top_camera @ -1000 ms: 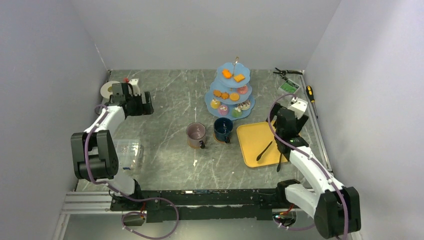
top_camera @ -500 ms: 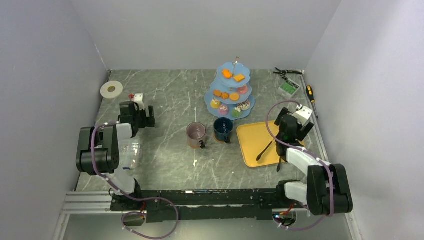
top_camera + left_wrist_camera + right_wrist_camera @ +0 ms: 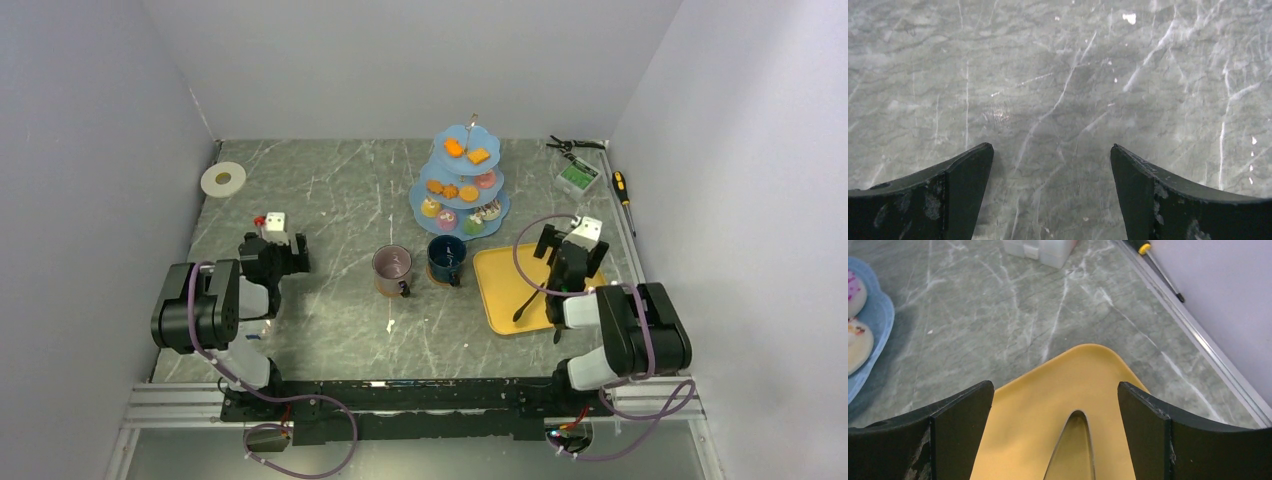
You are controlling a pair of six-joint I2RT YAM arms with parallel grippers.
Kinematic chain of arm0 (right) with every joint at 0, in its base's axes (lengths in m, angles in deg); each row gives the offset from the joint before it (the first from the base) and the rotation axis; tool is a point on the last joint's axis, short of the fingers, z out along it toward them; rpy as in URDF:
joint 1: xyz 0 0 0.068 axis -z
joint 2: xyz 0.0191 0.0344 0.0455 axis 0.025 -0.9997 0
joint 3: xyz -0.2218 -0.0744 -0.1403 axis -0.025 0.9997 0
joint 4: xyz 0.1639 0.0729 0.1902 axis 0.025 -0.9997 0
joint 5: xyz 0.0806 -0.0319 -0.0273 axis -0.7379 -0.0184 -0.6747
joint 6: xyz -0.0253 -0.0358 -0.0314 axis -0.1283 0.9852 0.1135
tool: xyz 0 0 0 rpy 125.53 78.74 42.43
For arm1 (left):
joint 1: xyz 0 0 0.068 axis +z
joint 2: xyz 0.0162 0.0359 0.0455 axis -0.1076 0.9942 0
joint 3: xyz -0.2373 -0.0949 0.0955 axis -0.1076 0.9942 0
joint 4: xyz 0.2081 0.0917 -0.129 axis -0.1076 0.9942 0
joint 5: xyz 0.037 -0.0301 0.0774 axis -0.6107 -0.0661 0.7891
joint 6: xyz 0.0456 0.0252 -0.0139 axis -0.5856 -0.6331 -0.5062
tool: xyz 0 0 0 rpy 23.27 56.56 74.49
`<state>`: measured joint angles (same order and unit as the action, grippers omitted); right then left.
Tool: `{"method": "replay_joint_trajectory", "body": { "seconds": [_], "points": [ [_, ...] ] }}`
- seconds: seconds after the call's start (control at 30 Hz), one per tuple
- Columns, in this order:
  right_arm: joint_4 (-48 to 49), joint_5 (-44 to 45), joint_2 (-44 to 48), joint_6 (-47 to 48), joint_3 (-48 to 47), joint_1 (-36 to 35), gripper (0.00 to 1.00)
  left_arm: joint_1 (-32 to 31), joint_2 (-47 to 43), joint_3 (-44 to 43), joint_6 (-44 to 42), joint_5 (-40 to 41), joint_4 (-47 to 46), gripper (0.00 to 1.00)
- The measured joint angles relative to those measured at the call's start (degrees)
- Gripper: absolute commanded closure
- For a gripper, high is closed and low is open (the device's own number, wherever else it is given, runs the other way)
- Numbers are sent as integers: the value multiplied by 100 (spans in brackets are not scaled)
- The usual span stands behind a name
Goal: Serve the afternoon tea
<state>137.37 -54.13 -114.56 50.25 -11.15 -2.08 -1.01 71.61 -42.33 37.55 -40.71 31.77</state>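
Both arms have come down lower over the table. A second ago the left arm (image 3: 200, 305) reached out to the far-left corner by the tape roll (image 3: 223, 179), and the right arm (image 3: 625, 335) stretched up beside the tray (image 3: 497, 268). Now both grippers are about midway between the near and far sides of the table (image 3: 330, 190).

The left gripper (image 3: 1052, 150) is spread wide with nothing in it, only bare table below. The right gripper (image 3: 1055, 390) is just as wide and also empty, hanging over the far end of the tray, above the tongs (image 3: 528, 302) lying there. I read this as a move still under way, so I do not judge the serving done.

The three-tier stand (image 3: 418, 195) stands upright at the far middle of the table, just beyond the tray's far-left corner. It is loaded. Two orange biscuits (image 3: 454, 148) lie on the top tier. More biscuits and a pink piece sit on the middle one. Small iced doughnuts and cupcakes (image 3: 447, 219) ring the bottom tier.

Just in front of the stand, the dark-blue mug (image 3: 446, 258) and the mauve mug (image 3: 391, 268) stand upright side by side, close but apart. The dark-blue one is nearer the tray, and both handles point toward me. I cannot tell whether either mug holds anything.
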Motion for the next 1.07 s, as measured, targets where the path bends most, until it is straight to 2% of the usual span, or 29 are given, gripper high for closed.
{"method": "replay_joint_trajectory", "body": {
  "seconds": [0.13,0.37,1.07],
  "points": [
    [352,-483,-284,199,98,39,1,0,11,33,-2,-20,-343,6],
    [426,-1220,-297,251,28,317,0,33,57,-278,0,-120,-236,7],
    [544,-1412,-295,304,28,317,0,39,57,-282,0,-151,-203,7]
  ]
}}
